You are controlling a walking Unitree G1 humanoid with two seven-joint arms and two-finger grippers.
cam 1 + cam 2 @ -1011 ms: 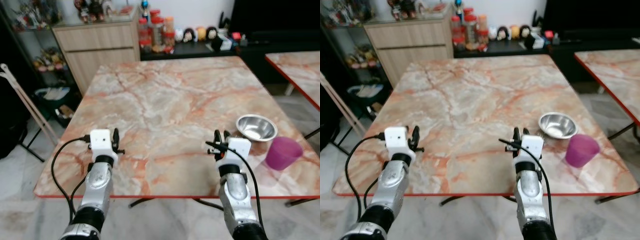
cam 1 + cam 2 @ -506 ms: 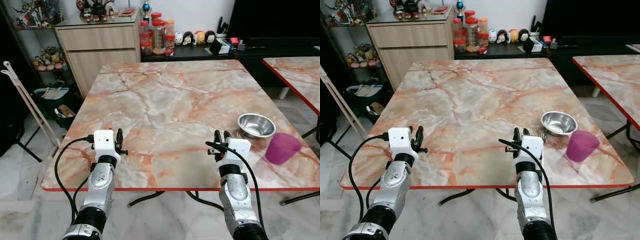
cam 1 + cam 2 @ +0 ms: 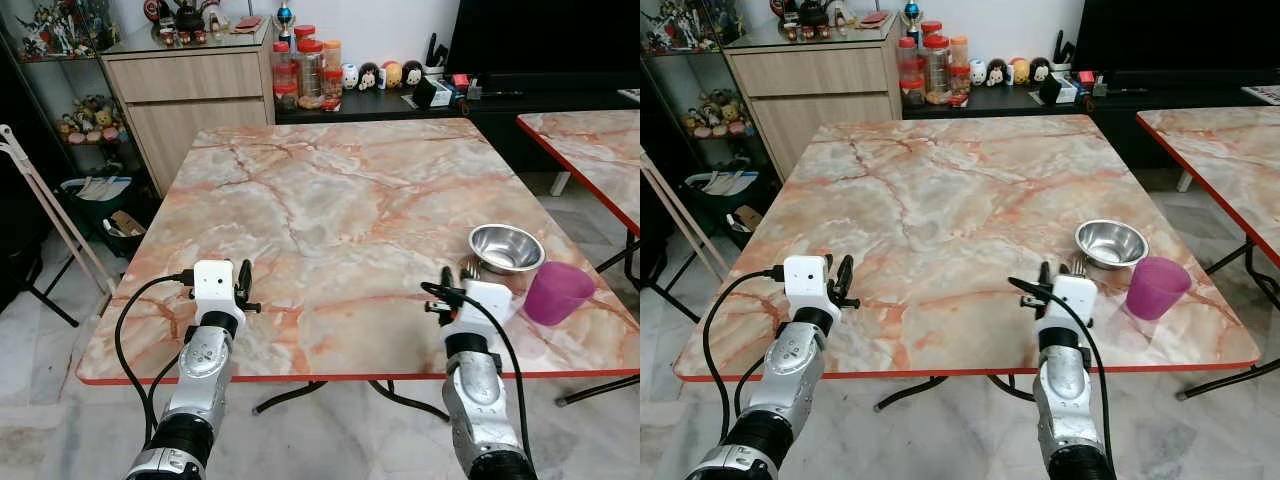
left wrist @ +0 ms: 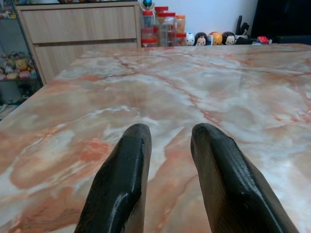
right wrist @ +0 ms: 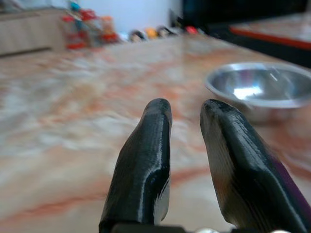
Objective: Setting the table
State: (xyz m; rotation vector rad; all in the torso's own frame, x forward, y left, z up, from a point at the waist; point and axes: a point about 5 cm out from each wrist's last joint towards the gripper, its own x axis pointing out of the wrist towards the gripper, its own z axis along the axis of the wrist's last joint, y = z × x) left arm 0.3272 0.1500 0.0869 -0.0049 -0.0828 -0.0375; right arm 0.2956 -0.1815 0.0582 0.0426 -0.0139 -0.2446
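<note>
A steel bowl (image 3: 506, 247) sits near the right edge of the marble table (image 3: 330, 200), with a purple cup (image 3: 558, 292) just in front of it to the right. A fork's tines (image 3: 1077, 265) show at the bowl's near left side. My right gripper (image 3: 447, 290) hovers over the table's front edge, left of the bowl, its fingers a narrow gap apart and holding nothing. The bowl (image 5: 255, 90) lies ahead of it in the right wrist view. My left gripper (image 3: 243, 285) hovers over the front left part of the table, open and empty.
A wooden cabinet (image 3: 195, 85) and a low dark shelf with jars (image 3: 305, 70) and small figures stand behind the table. A second marble table (image 3: 590, 135) is on the right. Folded stand legs (image 3: 50, 225) lean at the left.
The camera has shifted, so more of the table's front edge and the floor shows. Both arms have moved; the right gripper sits slightly nearer the bowl.
</note>
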